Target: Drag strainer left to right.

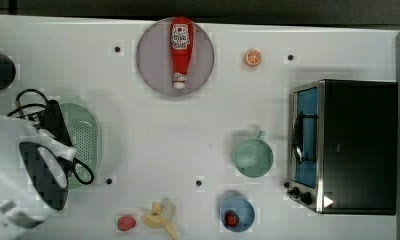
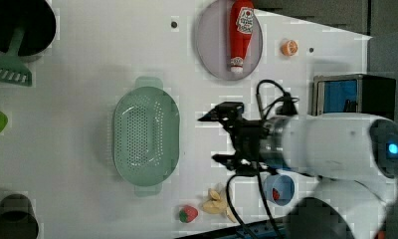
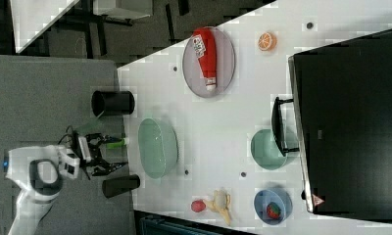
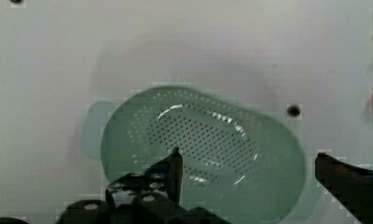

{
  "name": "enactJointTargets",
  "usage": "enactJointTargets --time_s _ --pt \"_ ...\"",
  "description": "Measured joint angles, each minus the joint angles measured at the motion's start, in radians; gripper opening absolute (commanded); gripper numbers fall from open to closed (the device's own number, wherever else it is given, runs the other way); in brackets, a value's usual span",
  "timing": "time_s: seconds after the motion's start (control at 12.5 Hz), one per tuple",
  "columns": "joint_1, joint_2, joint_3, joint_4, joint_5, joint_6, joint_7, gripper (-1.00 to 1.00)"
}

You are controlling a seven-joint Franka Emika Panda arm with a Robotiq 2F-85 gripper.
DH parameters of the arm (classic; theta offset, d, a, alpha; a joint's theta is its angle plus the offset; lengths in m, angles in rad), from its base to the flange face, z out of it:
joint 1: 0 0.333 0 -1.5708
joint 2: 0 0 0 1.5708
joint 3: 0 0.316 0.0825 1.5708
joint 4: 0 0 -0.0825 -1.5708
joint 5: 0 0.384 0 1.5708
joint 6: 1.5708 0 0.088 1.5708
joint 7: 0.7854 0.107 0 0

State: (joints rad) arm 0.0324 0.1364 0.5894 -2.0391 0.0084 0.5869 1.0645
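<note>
Lying open side up on the white table (image 1: 153, 145), the strainer (image 2: 146, 133) sits at the top view's left, empty, its perforated base plain to see in the wrist view. The gripper (image 4: 247, 170) hangs above it with its two fingers spread wide apart, one over the strainer's bowl and the other past its rim, holding nothing. In the left view the gripper (image 2: 226, 138) appears beside the strainer, on the left view's right.

Well apart from the strainer, toward the top view's right, stands the green mug (image 1: 252, 157), just beside a toaster oven (image 1: 344, 146). A ketchup bottle (image 1: 181, 50) lies on a grey plate (image 1: 150, 60) near the table's far edge. Along the near edge lie a strawberry (image 1: 126, 222), a banana peel (image 1: 162, 216) and a blue bowl (image 1: 244, 208).
</note>
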Motion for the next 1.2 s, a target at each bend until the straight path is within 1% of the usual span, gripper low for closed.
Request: enactJointTargets --time_s 0.16,0.24,0.32,0.48,0.56,0.72,0.96,1.2 --pt "0.007 0.09 0.013 0.004 -0.008 0.049 0.081 1.0" --pt "0.013 0.136 0.009 0.002 -0.033 0.073 0.108 1.0" --pt "0.016 0.184 0.007 -0.008 -0.039 0.127 0.118 1.0" --pt "0.006 0.264 0.009 -0.049 -0.04 0.231 0.15 1.0" --pt "0.013 0.304 0.0 -0.072 -0.036 0.285 0.157 1.0" --pt "0.032 0.371 -0.029 -0.08 -0.007 0.343 0.166 1.0" --pt "0.094 0.438 -0.108 -0.074 -0.008 0.431 0.167 1.0" --pt "0.212 0.438 -0.248 -0.092 0.002 0.465 0.191 1.0"
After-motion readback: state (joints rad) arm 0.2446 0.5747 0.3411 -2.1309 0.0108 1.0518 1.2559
